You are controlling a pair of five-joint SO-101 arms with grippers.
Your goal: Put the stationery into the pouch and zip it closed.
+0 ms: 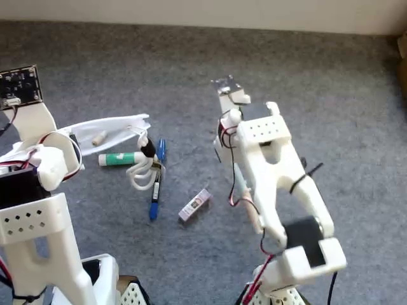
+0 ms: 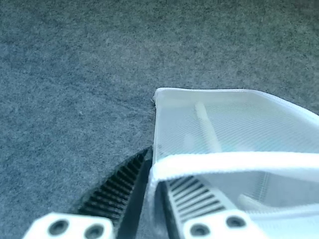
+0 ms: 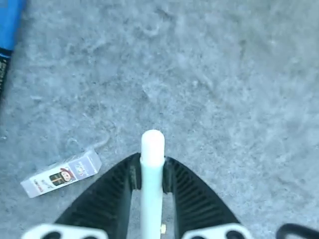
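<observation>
Pouch (image 1: 117, 129) sits left of centre, my left gripper (image 2: 153, 174) pinched on its rim; the thin hold could slip. Pen (image 1: 155, 190) and eraser (image 1: 194, 204) lie loose mid-frame. My right gripper (image 3: 152, 167) clamps a stick (image 3: 152, 144); it may tilt and miss the mouth.

Far end of pouch (image 2: 234, 124) in frame
</observation>
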